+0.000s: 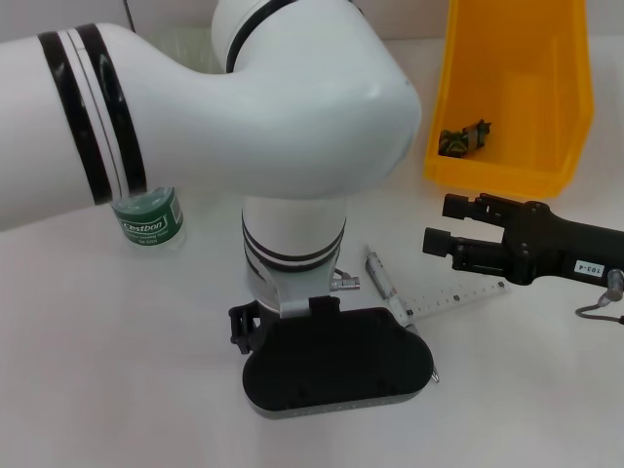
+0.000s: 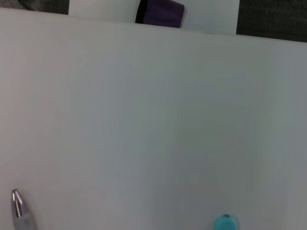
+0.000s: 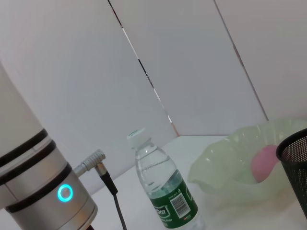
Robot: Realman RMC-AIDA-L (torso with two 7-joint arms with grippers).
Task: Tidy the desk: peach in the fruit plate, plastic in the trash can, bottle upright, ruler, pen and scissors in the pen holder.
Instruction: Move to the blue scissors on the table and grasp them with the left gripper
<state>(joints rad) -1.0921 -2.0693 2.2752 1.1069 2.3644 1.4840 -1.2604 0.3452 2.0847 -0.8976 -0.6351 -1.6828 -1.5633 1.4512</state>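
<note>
Left arm is filling most of head view, hiding its gripper low over ruler and pen; fingers' state cannot be told. Yellow bin is sitting far right on white tabletop, dark scrap inside. Right gripper is hovering near ruler end, fingers spread, nothing between. Right wrist view is showing bottle standing upright, peach lying in pale green plate, black mesh holder beside. Left wrist view is showing pen tip and bare tabletop.

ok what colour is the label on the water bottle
Dark green with white lettering on the bottle; clearest in the right wrist view.
</note>
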